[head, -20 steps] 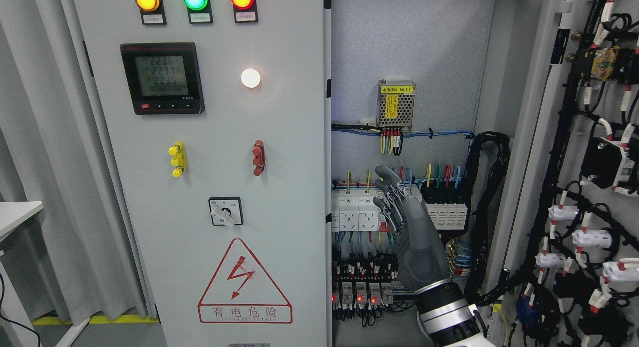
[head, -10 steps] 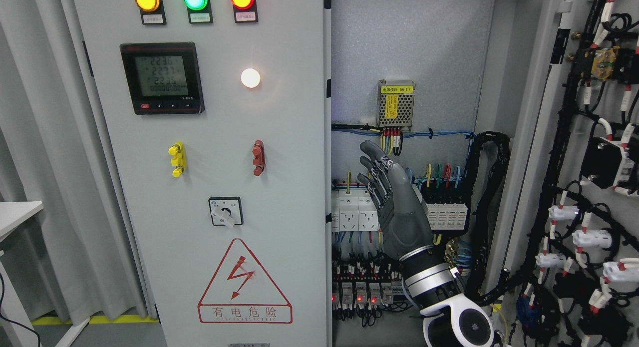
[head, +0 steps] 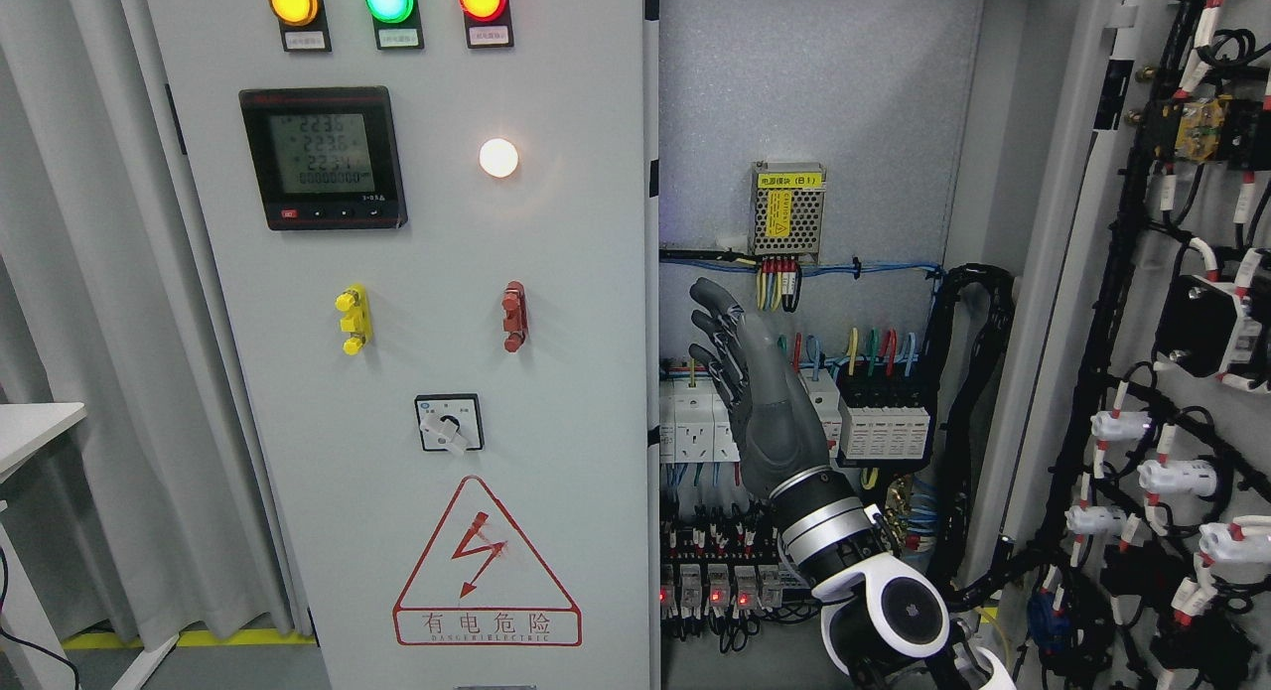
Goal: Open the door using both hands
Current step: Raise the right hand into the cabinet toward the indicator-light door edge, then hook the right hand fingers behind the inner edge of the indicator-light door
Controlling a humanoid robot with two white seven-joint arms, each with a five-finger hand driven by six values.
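Observation:
The grey left cabinet door [head: 556,392] stands closed; it carries a meter, lamps and a red warning triangle. The right door [head: 1172,372] is swung wide open at the picture's right, its wired inner side facing me. My right hand [head: 710,333] rises from the lower right into the open compartment. Its fingers are straight and spread, holding nothing. The fingertips sit just right of the closed door's right edge [head: 650,372], apart from it. My left arm does not show.
Behind the hand are white breakers [head: 695,424], relays with red lights [head: 715,586] and a meshed power supply [head: 787,208]. A thick black cable bundle [head: 978,392] loops to the open door. A curtain [head: 89,273] and a white table corner [head: 35,432] are at left.
My right hand has risen and moved left, from the middle of the open compartment to close beside the closed door's edge. More of the forearm shows. The doors have not moved.

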